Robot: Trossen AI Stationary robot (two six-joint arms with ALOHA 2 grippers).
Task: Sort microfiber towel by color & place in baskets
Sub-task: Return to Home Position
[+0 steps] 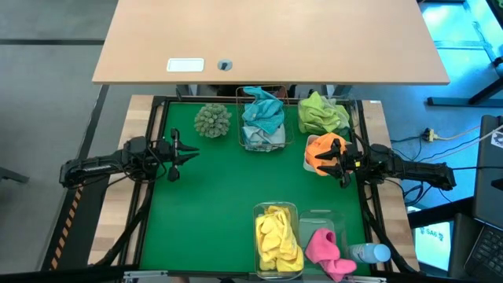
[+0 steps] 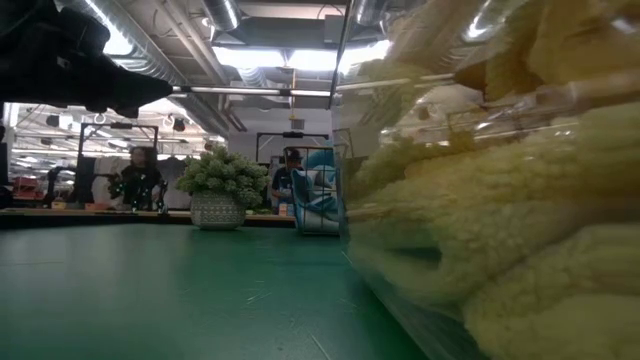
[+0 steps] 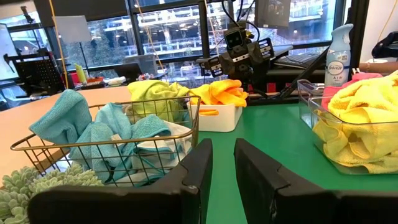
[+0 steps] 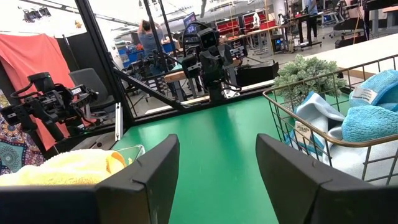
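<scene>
High view: wire basket (image 1: 289,140) holds teal towels (image 1: 262,114) (clear tub (image 1: 275,206), yellow towel (image 1: 277,236)).

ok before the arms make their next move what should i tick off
1. Left gripper empty: ok, there is a narrow gap between its fingers and nothing in it.
2. Right gripper empty: ok, open wide, nothing held.
3. Green mat free of loose towels: ok in the high view.
4. Colours apart: ok. The teal towels are in the wire basket. The lime green towels and orange towels sit in separate piles. The yellow towels are in one clear tub, and the pink towel is in the other clear tub.
5. Right gripper clear of the orange towels: cannot tell, from above it overlaps them.
</scene>
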